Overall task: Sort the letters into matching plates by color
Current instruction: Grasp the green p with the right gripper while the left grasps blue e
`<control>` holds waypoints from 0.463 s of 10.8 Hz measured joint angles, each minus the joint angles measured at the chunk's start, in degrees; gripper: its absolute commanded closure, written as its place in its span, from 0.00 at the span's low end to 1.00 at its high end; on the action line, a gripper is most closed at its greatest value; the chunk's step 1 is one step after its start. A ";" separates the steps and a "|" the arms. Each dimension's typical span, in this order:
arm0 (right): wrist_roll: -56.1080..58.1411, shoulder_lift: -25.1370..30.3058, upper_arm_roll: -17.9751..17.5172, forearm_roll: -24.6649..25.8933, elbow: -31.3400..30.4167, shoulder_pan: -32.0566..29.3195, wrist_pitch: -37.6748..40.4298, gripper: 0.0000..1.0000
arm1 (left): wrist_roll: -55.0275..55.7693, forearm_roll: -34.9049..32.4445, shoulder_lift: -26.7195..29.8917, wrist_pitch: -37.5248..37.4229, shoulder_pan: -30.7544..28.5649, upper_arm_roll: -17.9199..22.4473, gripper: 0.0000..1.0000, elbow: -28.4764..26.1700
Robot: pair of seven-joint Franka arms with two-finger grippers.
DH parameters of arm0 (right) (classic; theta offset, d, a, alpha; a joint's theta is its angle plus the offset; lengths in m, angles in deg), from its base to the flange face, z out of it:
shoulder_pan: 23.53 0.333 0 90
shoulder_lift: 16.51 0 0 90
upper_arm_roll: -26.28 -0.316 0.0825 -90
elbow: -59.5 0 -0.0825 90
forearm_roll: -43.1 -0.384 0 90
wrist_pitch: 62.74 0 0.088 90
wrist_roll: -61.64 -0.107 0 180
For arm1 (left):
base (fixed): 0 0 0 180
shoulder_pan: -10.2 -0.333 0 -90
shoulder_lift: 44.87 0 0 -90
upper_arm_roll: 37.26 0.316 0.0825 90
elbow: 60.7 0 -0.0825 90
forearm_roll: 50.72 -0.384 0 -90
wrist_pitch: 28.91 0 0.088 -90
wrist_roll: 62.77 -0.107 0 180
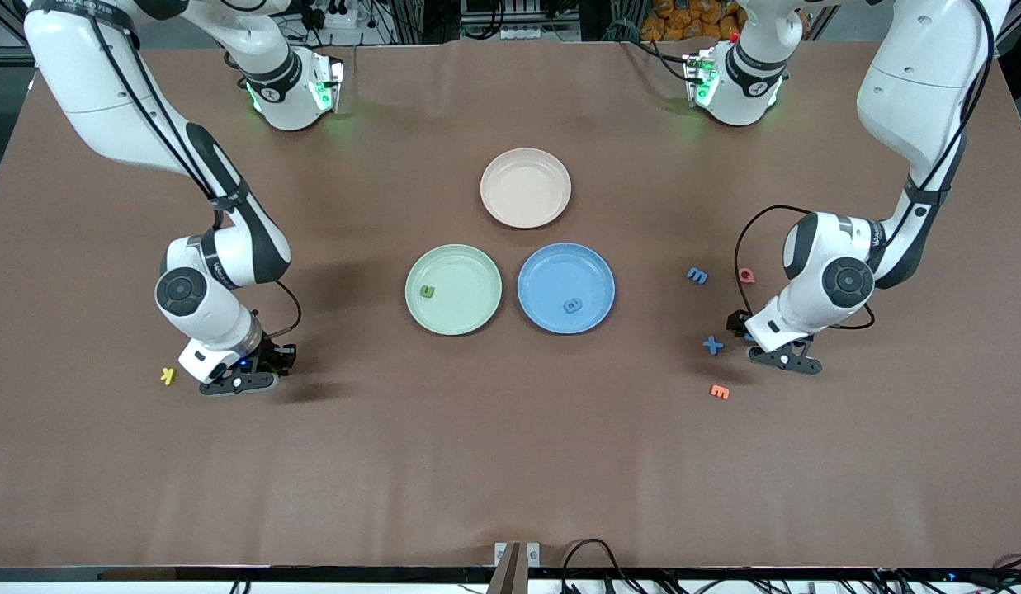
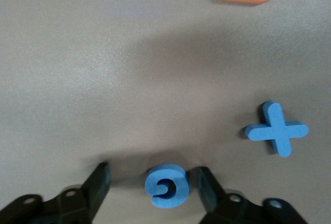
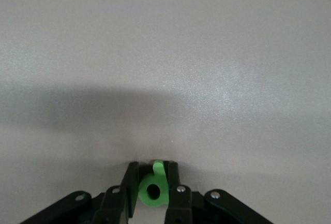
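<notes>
The right gripper point(image 3: 153, 180), low at the brown tabletop point(image 1: 510, 462), clenched a small green foam letter point(image 3: 153, 189) between its fingers. The left gripper point(image 2: 153, 188) straddled a round blue foam letter point(image 2: 166, 186) with fingers parted, one finger close beside it.

A robotics lab is shown. Two white Franka arms point(image 1: 221, 272) point(image 1: 840, 272) are mounted at one edge of a broad table point(image 1: 510, 462) covered in plain brown cloth, with green status lights lit at their bases. Bundles of black cables point(image 1: 593, 553) are seen along the table's edges, and a metal frame with power strips point(image 1: 337, 16) is seen at the arms' end of the table.
</notes>
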 measured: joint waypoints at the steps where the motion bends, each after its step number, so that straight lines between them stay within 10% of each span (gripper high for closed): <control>1: 0.00 0.00 -0.22 0.09 -0.01 -0.23 -0.01 0.84 | 0.00 0.00 0.33 -0.14 -0.03 -0.02 1.00 0.00; 5: -0.41 0.49 -1.10 0.13 -0.03 -0.59 0.63 0.84 | -0.01 0.00 1.19 -0.82 -0.27 0.07 1.00 -0.23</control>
